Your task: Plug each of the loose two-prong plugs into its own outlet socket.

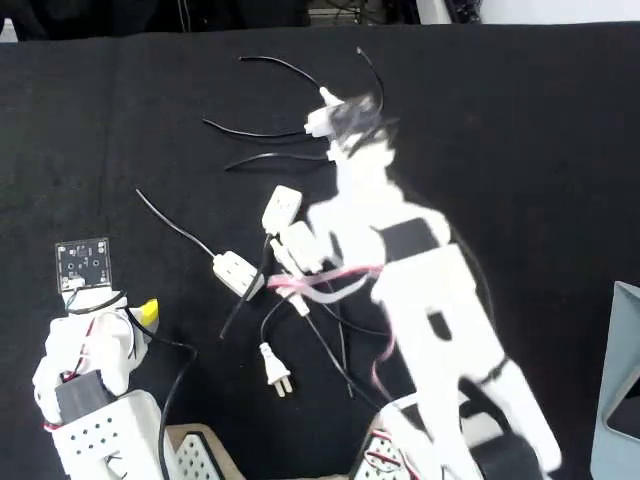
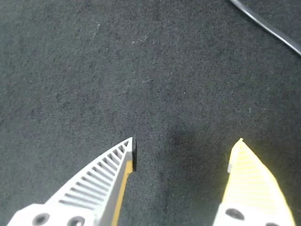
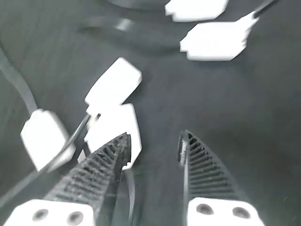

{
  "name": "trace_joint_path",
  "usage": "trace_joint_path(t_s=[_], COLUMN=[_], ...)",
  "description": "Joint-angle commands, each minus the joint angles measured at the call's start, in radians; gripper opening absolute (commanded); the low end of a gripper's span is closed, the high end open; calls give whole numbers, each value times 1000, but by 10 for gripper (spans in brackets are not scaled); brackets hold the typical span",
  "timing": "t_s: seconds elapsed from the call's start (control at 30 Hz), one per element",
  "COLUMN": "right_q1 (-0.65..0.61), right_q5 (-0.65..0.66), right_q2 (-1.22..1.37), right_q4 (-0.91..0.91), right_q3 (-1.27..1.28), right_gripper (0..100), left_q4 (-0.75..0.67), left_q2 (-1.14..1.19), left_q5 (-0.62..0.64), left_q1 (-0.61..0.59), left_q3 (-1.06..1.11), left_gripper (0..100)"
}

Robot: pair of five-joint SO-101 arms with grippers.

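Three white outlet blocks lie mid-table: one (image 1: 282, 206), one (image 1: 300, 246) and one (image 1: 237, 270) on a black cord. A loose two-prong plug (image 1: 275, 370) lies nearer the arms. More white plugs (image 1: 320, 122) with black cords lie at the back. My right arm (image 1: 410, 260) stretches over the outlets. My right gripper (image 3: 155, 136) is open and holds nothing, one finger beside an outlet block (image 3: 115, 127), with two plugs (image 3: 214, 40) farther ahead. My left gripper (image 2: 186, 141) is open over bare black cloth, near the left base (image 1: 140, 315).
A small black square board (image 1: 83, 262) sits at the left. A grey-blue box (image 1: 622, 400) stands at the right edge. Loose black cords (image 1: 260, 132) curl across the back of the table. A black cloth (image 1: 520, 150) covers the table.
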Motion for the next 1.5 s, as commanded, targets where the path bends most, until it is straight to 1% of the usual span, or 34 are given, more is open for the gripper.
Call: trace_joint_path(t_s=[0.0,0.1,0.17,0.37,0.43,0.67,0.83,1.17,1.27,1.4,1.47], right_q1=[-114,-206,-265,-460,-500,-523,-572,-574,-580,-641,-671], right_q5=[-3,-11,-14,-107,-137,-153,-153,-157,-195,-203,-201], right_q2=[-102,-110,-102,-53,-24,142,220,318,363,397,397], right_q4=[124,209,233,229,213,86,72,57,31,37,38], right_q3=[30,54,71,127,136,186,186,186,189,185,185], right_gripper=[152,152,152,152,152,149,149,149,148,147,119], left_q4=[-6,-6,-6,-6,-6,-6,-6,-6,-6,-6,-6], left_q2=[-6,-6,-6,-6,-6,-6,-6,-6,-6,-6,-6], left_q5=[5,5,5,5,5,5,5,5,5,5,5], left_q1=[4,4,4,4,4,4,4,4,4,4,4], left_q3=[-5,-5,-5,-5,-5,-5,-5,-4,-4,-4,-4], left_gripper=[320,320,320,320,320,320,320,320,320,320,320])
